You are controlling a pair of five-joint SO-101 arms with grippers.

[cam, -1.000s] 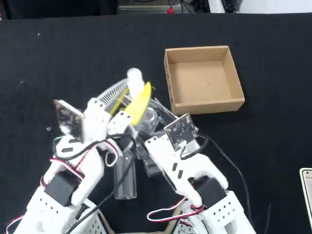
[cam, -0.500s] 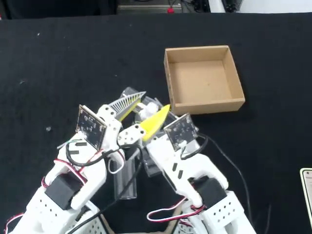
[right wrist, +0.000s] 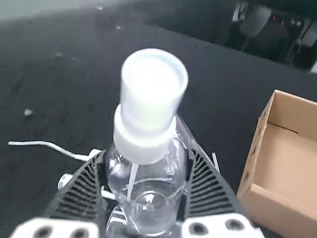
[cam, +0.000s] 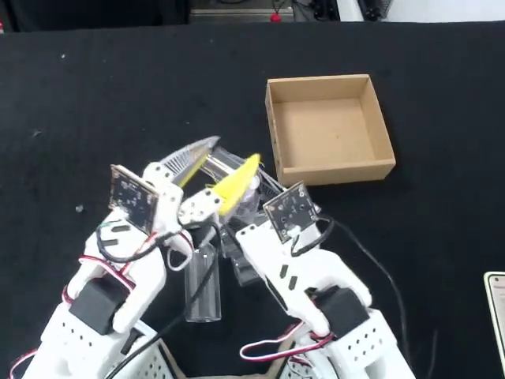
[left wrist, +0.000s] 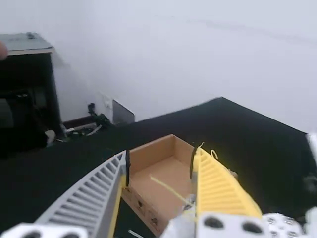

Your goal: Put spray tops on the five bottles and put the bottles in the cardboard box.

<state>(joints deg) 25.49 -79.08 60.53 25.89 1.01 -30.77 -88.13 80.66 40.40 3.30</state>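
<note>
My right gripper (right wrist: 148,161) is shut on an upright clear bottle (right wrist: 148,193) that carries a white spray top (right wrist: 151,94). In the high view this bottle (cam: 246,197) stands mid-table, just left of the cardboard box (cam: 327,126), which has nothing in it. My left gripper (cam: 233,151) hovers over the bottle, tilted up, its grey and yellow fingers open with nothing between them (left wrist: 159,154). The yellow finger (cam: 235,183) hides the top from above. A second clear bottle (cam: 202,286) without a top lies on the table between the arms.
More clear plastic pieces (cam: 241,257) lie under the right arm. A thin white tube (right wrist: 42,144) lies on the black cloth beyond the held bottle. A card (cam: 495,294) sits at the table's right edge. The box (right wrist: 287,163) is close beside the held bottle.
The left gripper came down with the white spray top to the held bottle, then let go and tilted back up, now open. The right arm stayed still.
</note>
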